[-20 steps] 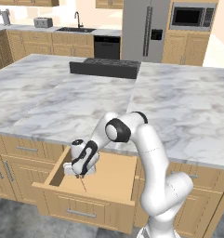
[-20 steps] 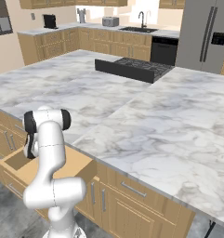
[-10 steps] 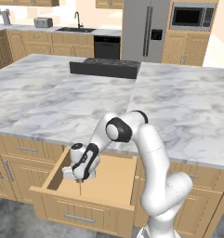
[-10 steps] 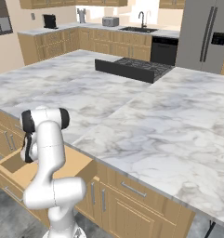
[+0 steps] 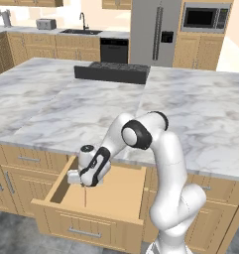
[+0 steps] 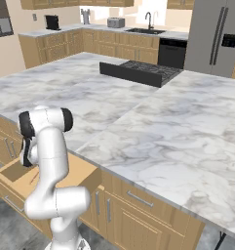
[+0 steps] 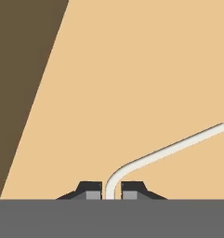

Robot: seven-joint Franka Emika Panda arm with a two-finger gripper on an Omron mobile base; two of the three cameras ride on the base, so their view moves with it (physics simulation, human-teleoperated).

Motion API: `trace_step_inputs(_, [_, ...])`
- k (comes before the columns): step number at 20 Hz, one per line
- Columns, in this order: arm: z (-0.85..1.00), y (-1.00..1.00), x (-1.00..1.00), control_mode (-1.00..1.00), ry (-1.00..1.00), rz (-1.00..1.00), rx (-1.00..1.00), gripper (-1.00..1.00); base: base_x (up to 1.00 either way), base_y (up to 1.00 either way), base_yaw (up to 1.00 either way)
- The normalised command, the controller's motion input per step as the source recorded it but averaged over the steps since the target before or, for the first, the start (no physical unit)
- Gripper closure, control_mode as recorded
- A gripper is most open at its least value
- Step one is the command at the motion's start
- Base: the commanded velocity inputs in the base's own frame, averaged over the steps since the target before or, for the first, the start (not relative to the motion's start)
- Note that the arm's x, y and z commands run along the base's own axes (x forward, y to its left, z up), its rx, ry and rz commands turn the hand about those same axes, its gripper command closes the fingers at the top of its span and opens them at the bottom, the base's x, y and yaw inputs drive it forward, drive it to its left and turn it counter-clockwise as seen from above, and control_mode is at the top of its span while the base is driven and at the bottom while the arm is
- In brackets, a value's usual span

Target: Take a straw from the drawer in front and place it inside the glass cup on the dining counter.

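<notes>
The wide light-wood box drawer (image 5: 111, 191) is pulled out and open at the top, so it can be reached from above. Its wooden walls close it in on the sides. The back of the drawer is roofed by the edge of the big white-and-grey marble counter top (image 5: 66, 106). Most of the drawer floor (image 7: 146, 69) is bare. Part of the room above the drawer is taken up by the white robot arm (image 5: 141, 136). Far back on the marble top, a flat black stove top (image 5: 111, 73) is seen.
</notes>
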Motion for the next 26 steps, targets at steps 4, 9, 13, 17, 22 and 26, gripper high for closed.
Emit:
trace_step_inputs(4, [0.5,-0.07,0.0,-1.0,-0.01,0.04,0.09,1.0,0.0,0.0,0.0])
trace_step_inputs(9, [0.55,-0.05,0.0,-1.0,0.0,0.03,0.07,1.0,0.0,0.0,0.0])
trace_step_inputs(13, [0.52,-0.08,-0.08,-1.0,0.0,0.03,0.07,1.0,0.0,0.0,0.0])
trace_step_inputs(17, [0.85,-0.09,-0.24,-1.0,0.0,0.04,0.08,1.0,0.0,0.0,0.0])
trace_step_inputs(22, [1.0,-0.12,-0.39,-1.0,0.0,0.03,0.06,1.0,0.0,0.0,0.0])
trace_step_inputs(26, [0.94,-0.2,-0.6,-1.0,0.0,0.02,0.05,1.0,0.0,0.0,0.0])
